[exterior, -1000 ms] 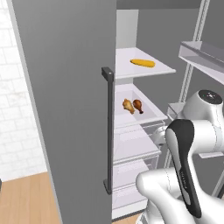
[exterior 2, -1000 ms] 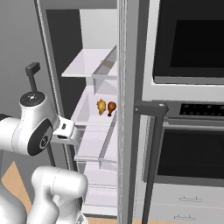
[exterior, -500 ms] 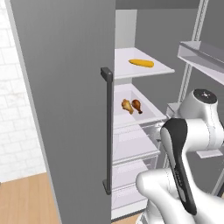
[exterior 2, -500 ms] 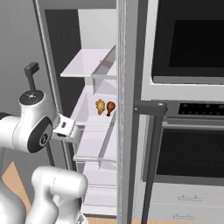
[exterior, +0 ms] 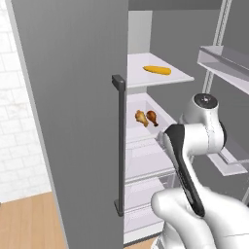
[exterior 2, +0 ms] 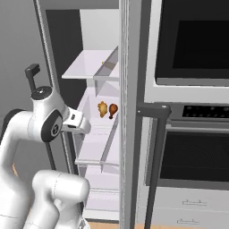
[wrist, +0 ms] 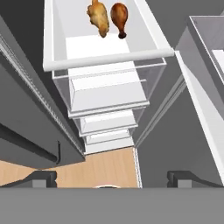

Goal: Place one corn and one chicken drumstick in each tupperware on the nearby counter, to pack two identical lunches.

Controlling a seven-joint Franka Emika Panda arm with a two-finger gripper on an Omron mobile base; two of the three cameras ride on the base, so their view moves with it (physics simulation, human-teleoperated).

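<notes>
Two chicken drumsticks lie side by side on a white fridge shelf [wrist: 109,57], a pale one [wrist: 99,16] and a darker brown one [wrist: 120,15]. They also show as the pale drumstick [exterior: 141,117] and the brown drumstick [exterior 2: 112,109]. One yellow corn [exterior: 156,70] lies on the shelf above. My gripper [wrist: 113,179] is open, its fingertips [wrist: 41,178] far apart with nothing between them. It hangs in front of and below the drumstick shelf, short of its front rim. The tupperware and the counter are out of view.
The open fridge door [exterior: 73,112] with its dark vertical handle [exterior: 118,146] stands close on the left. Door bins [exterior: 223,56] jut out on the right. Clear drawers [wrist: 105,92] stack below the shelf. A wall oven [exterior 2: 192,44] flanks the fridge.
My arm has eased up and a little further toward the fridge shelves. The gripper has stayed open, and the food has not moved.
</notes>
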